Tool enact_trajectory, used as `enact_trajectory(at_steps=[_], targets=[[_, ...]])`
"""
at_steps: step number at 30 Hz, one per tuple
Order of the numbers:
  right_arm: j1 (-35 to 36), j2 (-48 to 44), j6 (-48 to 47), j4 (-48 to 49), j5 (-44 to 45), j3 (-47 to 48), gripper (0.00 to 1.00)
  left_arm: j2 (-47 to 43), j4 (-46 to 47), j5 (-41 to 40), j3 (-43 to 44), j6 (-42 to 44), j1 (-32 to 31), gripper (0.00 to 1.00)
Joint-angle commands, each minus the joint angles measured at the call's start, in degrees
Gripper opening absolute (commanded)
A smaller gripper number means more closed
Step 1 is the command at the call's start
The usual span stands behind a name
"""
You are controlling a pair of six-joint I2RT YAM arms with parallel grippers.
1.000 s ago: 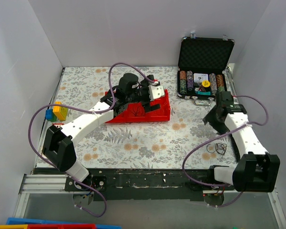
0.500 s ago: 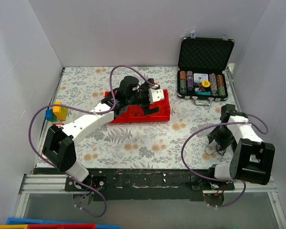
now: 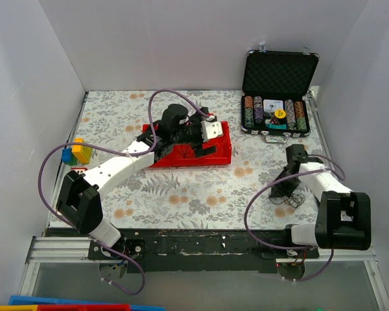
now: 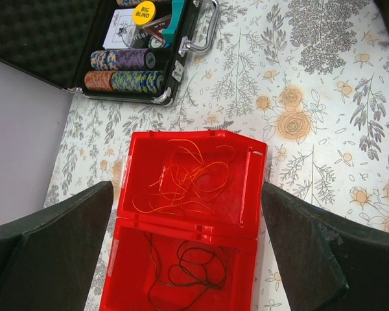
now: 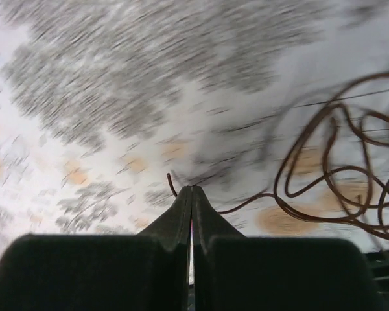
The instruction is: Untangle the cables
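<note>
right end effector (image 5: 192, 189) moved left | pinched on cables (image 5: 337, 170) | left end effector (image 4: 187, 189) wide

Red box (image 3: 223, 151) centre; open chip case (image 3: 280, 74) far right; blocks (image 3: 80, 151) left.

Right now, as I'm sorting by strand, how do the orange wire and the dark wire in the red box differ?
The orange wire lies in the half of the red box nearer the chip case; the dark wire lies in the other half. The orange wire makes many overlapping loops, the dark wire only a few. Both are thin, loose and uncoiled.
</note>
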Motion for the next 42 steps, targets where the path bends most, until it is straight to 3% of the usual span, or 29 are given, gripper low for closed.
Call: enact_trajectory(at_steps=[1, 9, 15, 17, 18, 22, 25, 27, 32, 37, 40, 42], targets=[[12.15, 0.10, 5.12, 7.03, -7.99, 3.65, 0.01, -4.74, 0.38, -1.21, -1.49, -0.37, -0.24, 0.98], [33.09, 10.55, 9.44, 13.45, -12.12, 18.67, 0.01, -9.75, -1.29, -3.49, -6.76, -1.34, -0.16, 0.98], [40.48, 15.75, 7.42, 13.72, -15.12, 26.60, 0.01, -14.41, -3.58, -4.29, -10.54, -1.86, 0.54, 0.98], [40.40, 14.18, 5.58, 11.18, -12.06, 27.57, 0.01, -15.55, -4.63, -3.77, -12.38, -1.87, 0.55, 0.98], [40.05, 12.95, 4.70, 9.17, -9.52, 27.92, 0.06, -16.08, -4.89, -3.50, -13.26, -1.87, 0.63, 0.98], [35.67, 4.70, 2.49, 4.86, -1.77, 25.39, 0.37, -16.53, -4.81, -2.71, -14.59, -1.16, 0.55, 0.98], [30.75, -0.76, 2.32, 0.38, 2.98, 21.26, 0.72, -15.73, -4.72, -2.62, -13.80, -1.34, 0.55, 0.98], [28.46, -2.96, 1.70, -3.31, 4.30, 18.88, 0.80, -15.73, -4.46, -2.45, -13.80, -1.43, 0.55, 0.98], [25.90, -8.24, 1.61, -2.54, 3.69, 9.48, 0.81, -15.82, -4.55, -1.83, -14.06, -1.34, 0.63, 0.98], [25.20, -6.93, 1.96, 0.97, 2.46, 5.51, 0.74, -16.00, -4.63, -1.30, -14.58, -0.90, 0.55, 0.98], [25.20, -5.00, 1.61, 2.82, 1.41, 5.77, 0.65, -16.09, -4.72, -1.21, -14.85, -0.81, 0.63, 0.98], [25.20, -4.21, 1.44, 4.40, -0.08, 6.30, 0.51, -16.17, -4.72, -1.04, -15.20, -0.81, 0.63, 0.98]])
